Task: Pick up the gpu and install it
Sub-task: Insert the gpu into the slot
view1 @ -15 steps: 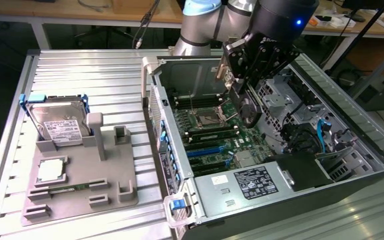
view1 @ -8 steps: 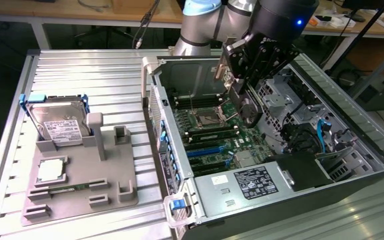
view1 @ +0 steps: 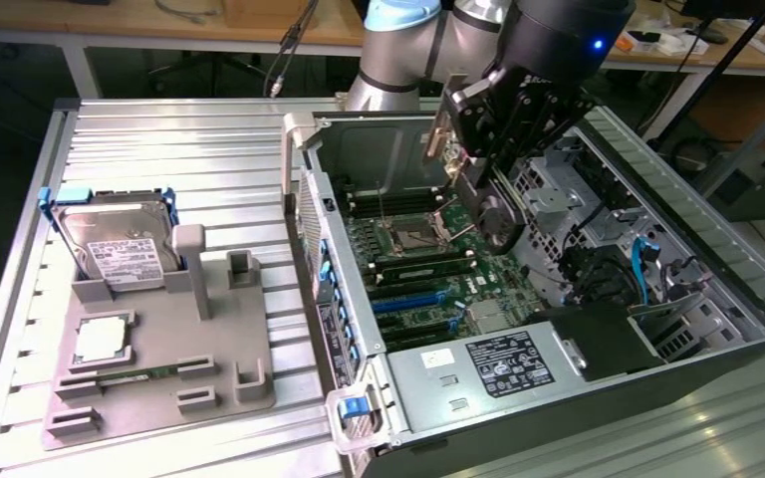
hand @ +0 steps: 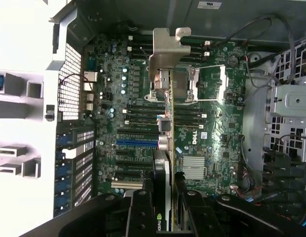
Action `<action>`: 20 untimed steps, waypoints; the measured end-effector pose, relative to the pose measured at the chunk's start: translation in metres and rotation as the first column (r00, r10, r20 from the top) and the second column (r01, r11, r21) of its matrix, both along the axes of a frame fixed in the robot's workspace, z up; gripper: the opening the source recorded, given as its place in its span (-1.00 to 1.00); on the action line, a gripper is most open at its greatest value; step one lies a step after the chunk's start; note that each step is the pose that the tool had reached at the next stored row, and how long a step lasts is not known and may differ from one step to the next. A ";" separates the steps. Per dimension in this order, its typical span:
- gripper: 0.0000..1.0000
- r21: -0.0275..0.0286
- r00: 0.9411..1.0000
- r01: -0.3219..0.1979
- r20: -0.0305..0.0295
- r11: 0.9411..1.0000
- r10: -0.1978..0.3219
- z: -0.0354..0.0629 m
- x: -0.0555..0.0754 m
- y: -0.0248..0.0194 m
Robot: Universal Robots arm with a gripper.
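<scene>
My gripper (view1: 492, 149) hangs above the open computer case (view1: 701, 299), shut on the gpu (view1: 478, 199). The card is held on edge above the motherboard (view1: 422, 269), clear of the slots. In the wrist view the gpu (hand: 165, 128) appears edge-on as a thin dark strip. Its silver end bracket (hand: 168, 47) is at the far end, over the processor socket area. My gripper (hand: 165, 190) clamps the card's near end, with one black finger on each side. A blue expansion slot (hand: 137, 143) lies on the board beside the card's line.
On the exterior view's left, a grey fixture tray (view1: 223, 329) holds a hard drive (view1: 117, 244), a processor (view1: 101, 342) and a RAM stick (view1: 143, 376). A power supply (view1: 489, 368) fills the case's near corner. Drive cages and cables (view1: 622, 249) crowd its right side.
</scene>
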State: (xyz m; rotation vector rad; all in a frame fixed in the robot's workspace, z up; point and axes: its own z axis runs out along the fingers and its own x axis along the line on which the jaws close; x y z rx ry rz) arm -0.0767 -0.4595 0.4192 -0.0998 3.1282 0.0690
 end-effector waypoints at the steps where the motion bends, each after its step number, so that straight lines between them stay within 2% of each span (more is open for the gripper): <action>1: -0.47 0.000 1.000 -0.006 0.000 1.000 0.006 0.0000 0.000 0.0000; 12: -0.47 0.000 0.999 -0.047 0.000 0.999 0.047 0.0000 0.000 0.0000; 20: -0.47 0.000 0.995 -0.096 0.000 0.995 0.096 0.0000 0.000 0.0000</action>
